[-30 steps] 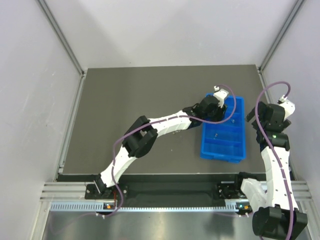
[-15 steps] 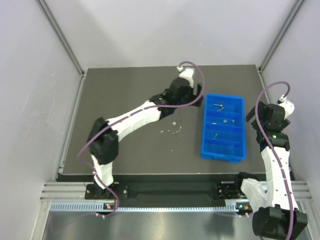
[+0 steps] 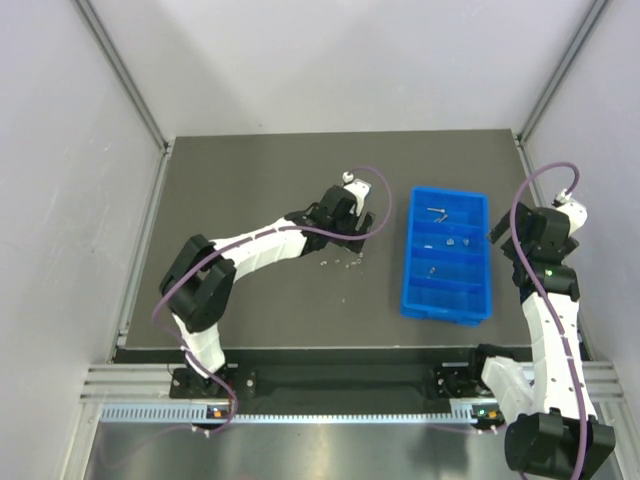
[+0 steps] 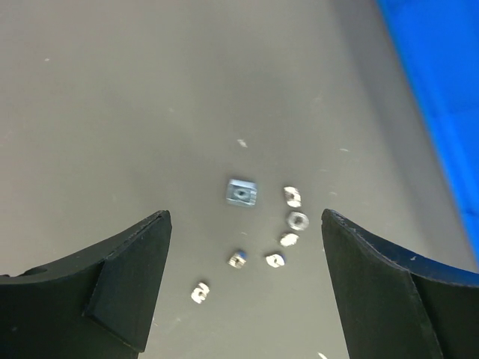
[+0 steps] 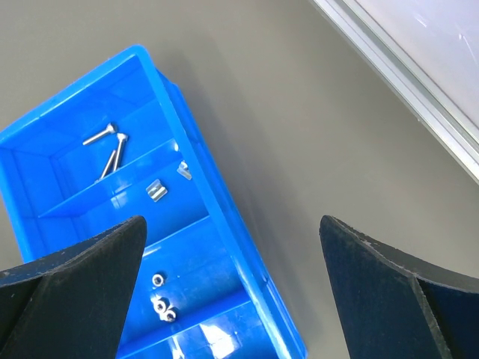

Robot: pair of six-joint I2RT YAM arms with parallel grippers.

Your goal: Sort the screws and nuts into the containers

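Several nuts (image 4: pixel 297 221), lying between left tool (image 4: pixel 243 224) tips

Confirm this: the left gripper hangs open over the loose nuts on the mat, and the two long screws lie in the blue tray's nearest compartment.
Not the nearest: the top view shows the two long screws in the blue tray's farthest compartment. The rest stands: the left gripper hangs open over the loose nuts on the mat.

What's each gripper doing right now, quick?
Left gripper: open, empty, above the loose nuts.
Right gripper: open, empty, above the blue tray edge.
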